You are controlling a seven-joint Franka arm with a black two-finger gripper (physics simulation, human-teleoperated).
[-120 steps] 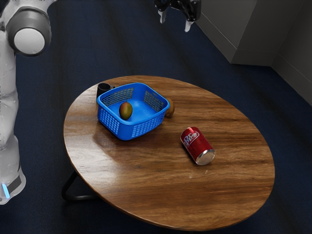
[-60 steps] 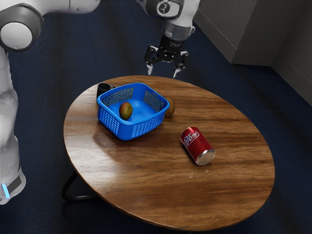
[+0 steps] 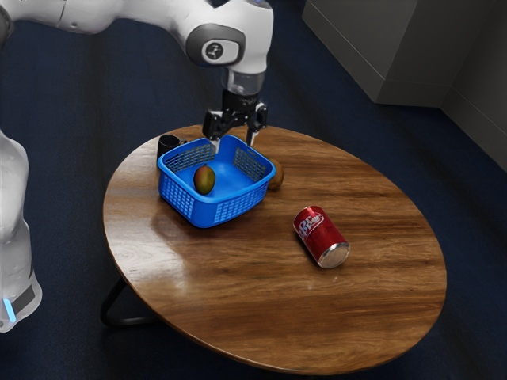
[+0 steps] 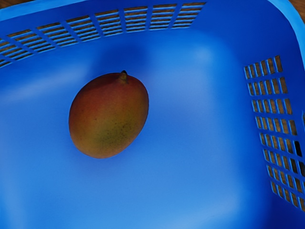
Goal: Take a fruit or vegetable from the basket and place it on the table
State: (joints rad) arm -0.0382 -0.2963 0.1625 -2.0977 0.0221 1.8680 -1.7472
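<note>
Mango [image 3: 204, 180] lies in the basket [image 3: 192, 209], lower than the pincer [image 3: 234, 147]; pincer spread wide.

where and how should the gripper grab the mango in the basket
Probably best from straight above, through the open top of the basket, gripper closing across the middle of the mango: it lies on its rounded side, slightly longer than wide, with bare basket floor around it.

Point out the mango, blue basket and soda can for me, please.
Mango [image 4: 108, 117]: wrist view, middle of its skin.
Blue basket [image 3: 203, 212]: exterior view, near corner wall.
Soda can [image 3: 320, 236]: exterior view, its red side.
</note>
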